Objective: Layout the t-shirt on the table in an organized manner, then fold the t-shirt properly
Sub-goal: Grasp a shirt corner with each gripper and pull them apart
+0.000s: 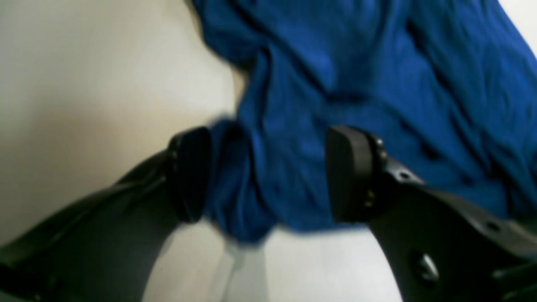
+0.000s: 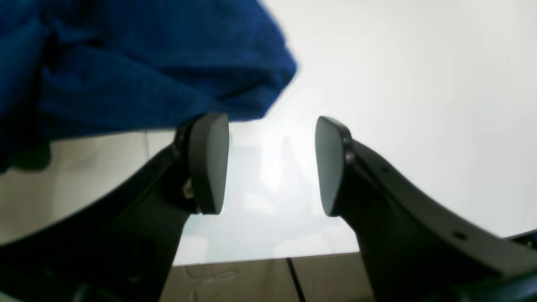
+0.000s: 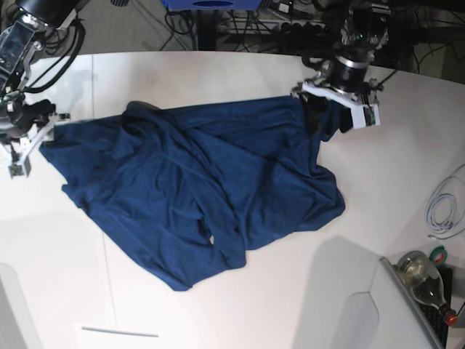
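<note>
Left wrist view: no writing or labels legible. Soft, creased navy t-shirt (image 1: 356, 84) bunched w/ a fold hanging between matte black pads (image 1: 350, 174) of left gripper (image 1: 268, 174); jaws apart, cloth not pinched. Glossy white table (image 1: 105, 84) beside shirt.

Right wrist view: right gripper (image 2: 272, 163) jaws apart, nothing between; shirt edge just past one pad.

Base view: shirt spread rumpled across table centre, sleeves toward each gripper. Glass bottle (image 3: 425, 276) & white cable (image 3: 445, 207) well apart from shirt.
</note>
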`<act>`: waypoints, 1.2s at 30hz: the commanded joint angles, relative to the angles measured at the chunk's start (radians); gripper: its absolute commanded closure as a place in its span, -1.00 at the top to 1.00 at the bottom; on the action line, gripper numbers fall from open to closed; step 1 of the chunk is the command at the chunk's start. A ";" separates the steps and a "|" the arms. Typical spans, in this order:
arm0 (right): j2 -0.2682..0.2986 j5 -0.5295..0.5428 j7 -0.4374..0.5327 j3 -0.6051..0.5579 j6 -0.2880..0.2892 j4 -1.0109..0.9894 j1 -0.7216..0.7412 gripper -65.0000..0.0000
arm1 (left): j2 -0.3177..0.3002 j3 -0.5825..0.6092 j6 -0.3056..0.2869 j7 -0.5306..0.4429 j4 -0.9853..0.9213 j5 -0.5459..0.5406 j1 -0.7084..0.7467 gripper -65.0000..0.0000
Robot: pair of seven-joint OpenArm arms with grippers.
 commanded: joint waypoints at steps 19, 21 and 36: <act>0.014 0.001 0.018 0.006 0.004 -0.014 0.013 -0.04 | -0.002 -0.009 0.022 0.269 -0.028 0.009 -0.150 0.24; 0.014 0.001 0.018 0.004 0.004 -0.014 0.015 -0.04 | -0.028 -0.009 0.086 0.269 -0.017 0.009 -0.143 0.24; 0.014 -0.001 0.018 0.007 0.001 -0.043 0.033 -0.04 | -0.048 -0.007 0.118 0.269 -0.091 0.009 -0.155 -1.00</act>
